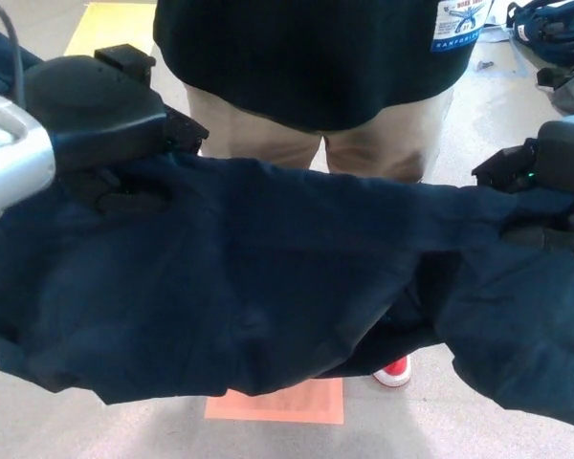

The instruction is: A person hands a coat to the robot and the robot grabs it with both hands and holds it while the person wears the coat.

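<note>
coat [268, 277]: dark navy, spread wide across the middle of the frame from left edge to right edge, hanging in folds, lower hem reaching the bottom third
left hand [110, 120]: upper left of frame, black, fingers closed on the coat's top edge
right hand [545, 182]: right edge, mid-height, black, fingers clamped on the coat's top edge, small green light on it
person [316, 67]: top centre, just behind the coat, facing camera, black top, tan trousers
label [456, 26]: white and blue patch on the black top, upper right; writing too small to read
shoe [394, 371]: red and white, below the coat, lower centre-right
floor [77, 426]: grey
floor patch [282, 402]: orange rectangle, bottom centre, partly hidden by the coat
bag [550, 24]: blue, top right corner, contents not visible
</note>
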Available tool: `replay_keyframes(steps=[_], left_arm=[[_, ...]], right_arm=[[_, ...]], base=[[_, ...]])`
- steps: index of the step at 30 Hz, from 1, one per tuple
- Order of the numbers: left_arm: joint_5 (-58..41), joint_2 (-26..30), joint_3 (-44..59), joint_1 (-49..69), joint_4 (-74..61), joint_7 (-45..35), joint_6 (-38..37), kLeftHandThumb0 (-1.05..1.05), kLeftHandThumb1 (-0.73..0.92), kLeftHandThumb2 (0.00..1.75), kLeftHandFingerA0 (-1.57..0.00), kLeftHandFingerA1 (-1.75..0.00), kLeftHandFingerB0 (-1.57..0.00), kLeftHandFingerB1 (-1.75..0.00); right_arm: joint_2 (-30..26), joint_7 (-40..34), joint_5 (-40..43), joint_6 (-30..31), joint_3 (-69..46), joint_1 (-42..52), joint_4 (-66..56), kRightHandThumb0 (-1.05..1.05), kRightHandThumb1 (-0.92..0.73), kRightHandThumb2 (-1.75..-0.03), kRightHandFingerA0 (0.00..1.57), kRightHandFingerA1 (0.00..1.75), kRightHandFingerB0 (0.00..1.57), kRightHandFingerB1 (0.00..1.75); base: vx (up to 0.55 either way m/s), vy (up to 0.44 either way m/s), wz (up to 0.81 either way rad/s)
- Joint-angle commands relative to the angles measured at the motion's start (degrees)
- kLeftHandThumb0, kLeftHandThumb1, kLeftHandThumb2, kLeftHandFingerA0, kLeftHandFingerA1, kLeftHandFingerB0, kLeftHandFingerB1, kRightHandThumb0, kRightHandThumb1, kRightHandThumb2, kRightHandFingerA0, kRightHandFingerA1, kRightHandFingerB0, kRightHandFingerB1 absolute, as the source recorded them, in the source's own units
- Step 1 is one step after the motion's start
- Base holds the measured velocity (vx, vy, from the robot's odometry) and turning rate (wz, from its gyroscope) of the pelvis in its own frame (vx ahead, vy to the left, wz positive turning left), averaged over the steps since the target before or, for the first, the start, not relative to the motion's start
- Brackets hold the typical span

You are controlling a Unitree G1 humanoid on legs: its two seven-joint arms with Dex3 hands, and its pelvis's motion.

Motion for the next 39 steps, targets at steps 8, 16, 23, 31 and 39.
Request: replay_keyframes(steps=[8, 16, 23, 31, 39], left_arm=[[14.39, -11.93, 3.59, 12.01, 11.67, 46.67, -0.71, -0.34, 0.83, 0.69, -0.89, -1.74, -0.69, -1.53], [14.65, -15.71, 6.02, 15.12, 12.22, 55.9, -0.9, -0.34, 0.81, 0.64, -0.92, -1.73, -0.69, -1.59], [16.19, -18.05, 8.43, 13.2, 13.59, 64.82, 0.05, -0.34, 0.86, 0.66, -0.92, -1.74, -0.66, -1.61], [14.6, -22.0, 11.59, 9.1, 14.33, 70.46, -0.91, -0.32, 0.84, 0.65, -0.93, -1.75, -0.66, -1.67], [14.35, -24.76, 12.96, 6.83, 14.02, 70.96, 0.16, -0.36, 0.89, 0.66, -0.94, -1.75, -0.66, -1.7]], right_arm=[[9.95, -43.72, -17.66, -18.03, -4.06, 12.52, 11.02, -0.31, -0.87, -0.66, 0.99, 1.56, 0.77, 1.45], [17.7, -61.3, -21.73, -17.74, -5.75, 12.57, 12.96, -0.26, -0.8, -0.63, 1.05, 1.62, 0.82, 1.51], [23.35, -66.64, -20.6, -15.23, -10.74, 9.55, 10.23, -0.28, -0.87, -0.64, 0.98, 1.74, 0.77, 1.61], [26.22, -68.08, -18.73, -12.58, -16.66, 6.0, 8.56, -0.33, -0.88, -0.65, 0.97, 1.74, 0.78, 1.51], [26.85, -69.83, -18.56, -14.38, -18.77, 1.53, 10.68, -0.34, -0.86, -0.7, 0.98, 1.75, 0.83, 1.63]], base=[[0.0, 0.0, 0.0], [0.0, 0.0, 0.0], [0.0, 0.0, 0.0], [0.0, 0.0, 0.0], [0.0, 0.0, 0.0]])
